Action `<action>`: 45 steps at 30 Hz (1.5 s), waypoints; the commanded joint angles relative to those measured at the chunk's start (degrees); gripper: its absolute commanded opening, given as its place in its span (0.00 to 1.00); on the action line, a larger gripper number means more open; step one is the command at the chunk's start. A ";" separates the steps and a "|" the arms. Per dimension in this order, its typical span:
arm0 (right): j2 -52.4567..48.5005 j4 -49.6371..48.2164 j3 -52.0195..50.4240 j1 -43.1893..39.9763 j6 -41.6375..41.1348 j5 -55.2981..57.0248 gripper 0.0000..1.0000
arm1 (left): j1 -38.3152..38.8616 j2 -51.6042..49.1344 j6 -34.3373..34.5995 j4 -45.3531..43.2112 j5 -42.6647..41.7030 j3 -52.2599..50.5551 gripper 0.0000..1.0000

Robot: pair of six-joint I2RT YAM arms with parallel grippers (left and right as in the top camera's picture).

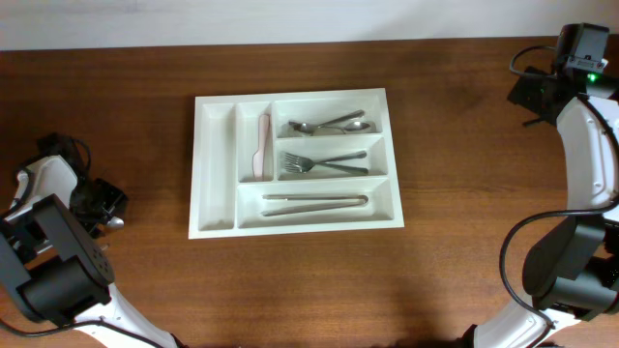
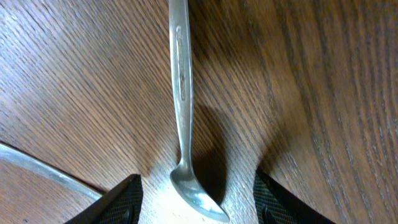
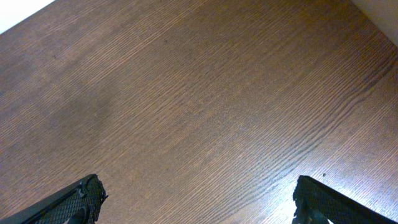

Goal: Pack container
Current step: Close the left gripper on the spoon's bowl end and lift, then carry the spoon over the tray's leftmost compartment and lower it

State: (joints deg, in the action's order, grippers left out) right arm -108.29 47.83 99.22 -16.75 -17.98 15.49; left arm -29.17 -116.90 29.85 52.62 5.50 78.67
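The container (image 1: 217,162) is a large white tray mid-table. It holds a pink knife (image 1: 261,147) in a narrow upright slot, spoons (image 1: 332,125) in the top long slot, forks (image 1: 324,163) in the middle one and metal utensils (image 1: 315,203) in the bottom one. My left gripper (image 2: 196,199) is open at the far left of the table (image 1: 114,218). A loose metal spoon (image 2: 181,93) lies on the wood with its bowl between the fingers. Another metal utensil's handle (image 2: 43,168) shows at the left. My right gripper (image 3: 196,199) is open and empty over bare wood at the far right.
The left arm's base and cables (image 1: 48,251) fill the lower left corner. The right arm (image 1: 580,145) stands along the right edge. A pale wall edge (image 3: 18,15) runs behind the table.
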 commanded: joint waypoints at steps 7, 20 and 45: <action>0.20 -0.02 0.33 -0.15 -0.04 0.13 0.99 | -0.02 -0.52 0.52 -2.10 1.53 -1.84 0.59; 0.20 -0.02 0.33 -0.15 -0.04 0.13 0.99 | 0.04 -0.52 0.55 -6.10 1.07 -5.27 0.23; 0.20 -0.02 0.33 -0.15 -0.04 0.13 0.99 | 1.49 -0.50 -12.52 -6.36 -15.37 10.21 0.05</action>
State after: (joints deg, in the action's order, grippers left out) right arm -108.29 47.81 99.20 -16.75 -17.96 15.49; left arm -28.82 -117.03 24.16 46.17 -2.26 84.55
